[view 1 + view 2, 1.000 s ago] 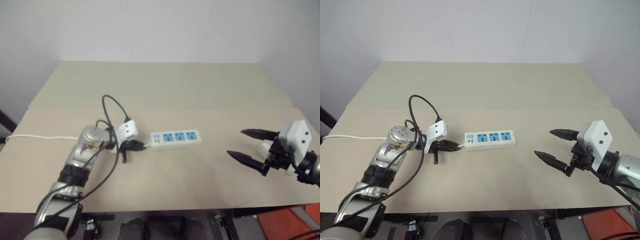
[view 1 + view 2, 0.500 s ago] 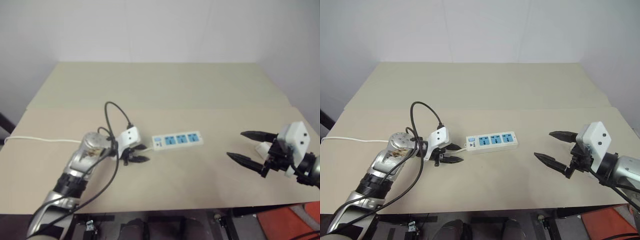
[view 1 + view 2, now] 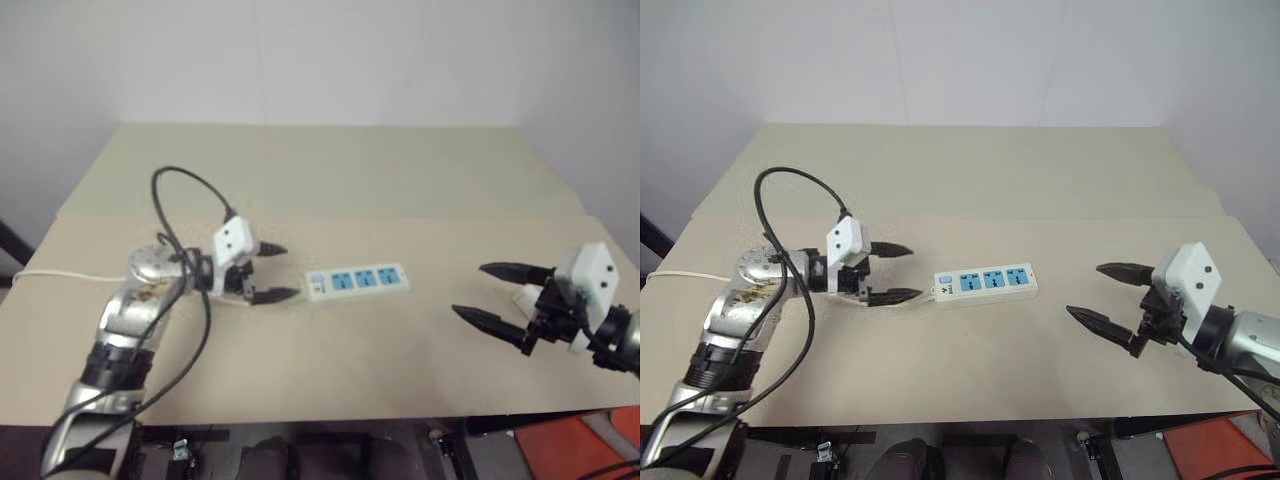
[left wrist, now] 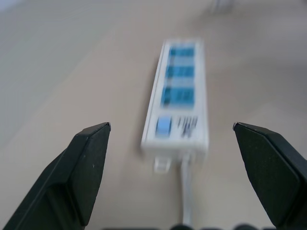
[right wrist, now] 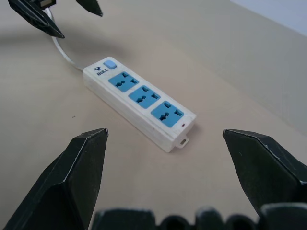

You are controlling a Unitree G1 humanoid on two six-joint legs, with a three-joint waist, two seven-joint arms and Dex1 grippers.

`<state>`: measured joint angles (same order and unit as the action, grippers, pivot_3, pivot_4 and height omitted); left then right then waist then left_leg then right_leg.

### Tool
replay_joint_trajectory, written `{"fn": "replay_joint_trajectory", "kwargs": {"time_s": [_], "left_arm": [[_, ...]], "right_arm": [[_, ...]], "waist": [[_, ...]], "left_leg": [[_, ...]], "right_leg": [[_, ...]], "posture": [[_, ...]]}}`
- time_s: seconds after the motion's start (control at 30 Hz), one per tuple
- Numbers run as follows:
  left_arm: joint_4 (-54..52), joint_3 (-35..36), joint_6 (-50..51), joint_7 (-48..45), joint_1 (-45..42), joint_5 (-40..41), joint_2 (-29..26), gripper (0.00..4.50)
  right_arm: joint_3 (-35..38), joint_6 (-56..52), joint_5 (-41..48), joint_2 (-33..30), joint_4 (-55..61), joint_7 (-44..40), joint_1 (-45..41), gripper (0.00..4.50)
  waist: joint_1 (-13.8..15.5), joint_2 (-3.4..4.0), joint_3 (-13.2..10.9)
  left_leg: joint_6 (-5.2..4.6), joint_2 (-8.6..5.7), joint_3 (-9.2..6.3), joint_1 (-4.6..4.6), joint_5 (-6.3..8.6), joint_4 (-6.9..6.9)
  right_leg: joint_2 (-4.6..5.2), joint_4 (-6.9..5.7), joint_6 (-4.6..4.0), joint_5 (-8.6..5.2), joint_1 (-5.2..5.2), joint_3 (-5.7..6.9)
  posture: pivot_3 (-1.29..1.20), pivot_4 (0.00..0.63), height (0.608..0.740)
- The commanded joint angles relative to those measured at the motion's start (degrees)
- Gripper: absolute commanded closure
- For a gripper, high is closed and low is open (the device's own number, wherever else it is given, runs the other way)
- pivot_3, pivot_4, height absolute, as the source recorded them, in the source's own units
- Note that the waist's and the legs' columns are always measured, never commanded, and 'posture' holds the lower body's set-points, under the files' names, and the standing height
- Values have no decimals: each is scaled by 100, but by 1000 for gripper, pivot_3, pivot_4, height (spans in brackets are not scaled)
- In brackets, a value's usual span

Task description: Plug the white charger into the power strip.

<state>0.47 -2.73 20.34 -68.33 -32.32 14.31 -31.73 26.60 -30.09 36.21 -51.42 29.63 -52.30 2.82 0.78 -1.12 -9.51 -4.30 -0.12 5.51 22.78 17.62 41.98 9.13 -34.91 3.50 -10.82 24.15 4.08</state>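
reading "bull" on power strip [image 5: 139,101]

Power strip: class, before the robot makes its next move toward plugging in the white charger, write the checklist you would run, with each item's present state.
1. power strip lies flat on the table, sockets facing up: ok.
2. All three blue sockets unoccupied: ok.
3. left gripper has jaws open and empty, beside the strip's switch end: ok.
4. right gripper has jaws open and empty: ok.
5. White charger located: cannot tell; a small white piece behind the right gripper may be it.
6. Charger held, ready to insert: not ok.
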Motion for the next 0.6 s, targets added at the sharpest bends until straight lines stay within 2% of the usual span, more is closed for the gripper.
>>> {"fn": "replay_joint_trajectory", "kwargs": {"time_s": [0.03,0.2,0.43,0.6], "left_arm": [[476,-229,-575,-141,-247,1,181,44],[1769,-702,-1401,52,-694,-503,646,44],[3715,-961,-2648,436,-1089,-1064,1325,44],[4154,-927,-3049,483,-1091,-1125,1444,44]], "right_arm": [[-154,71,22,4,-73,32,-272,0],[-387,67,32,66,-197,101,-621,0],[-305,15,140,149,-25,140,-537,0],[-157,12,185,121,27,181,-415,0]], "waist": [[-6,0,0],[-2,0,0],[6,-1,0],[14,1,7]], "left_leg": [[2,0,1,-3,-1,-1],[3,-6,5,-6,-2,0],[0,-8,3,7,0,-1],[-5,-4,1,-2,2,0]], "right_leg": [[-2,0,0,0,-1,0],[-1,2,-1,0,-3,-2],[0,5,0,2,3,4],[10,3,0,2,-3,3]], "posture": [[0,150,740],[0,150,740],[0,150,740],[0,150,740]]}}
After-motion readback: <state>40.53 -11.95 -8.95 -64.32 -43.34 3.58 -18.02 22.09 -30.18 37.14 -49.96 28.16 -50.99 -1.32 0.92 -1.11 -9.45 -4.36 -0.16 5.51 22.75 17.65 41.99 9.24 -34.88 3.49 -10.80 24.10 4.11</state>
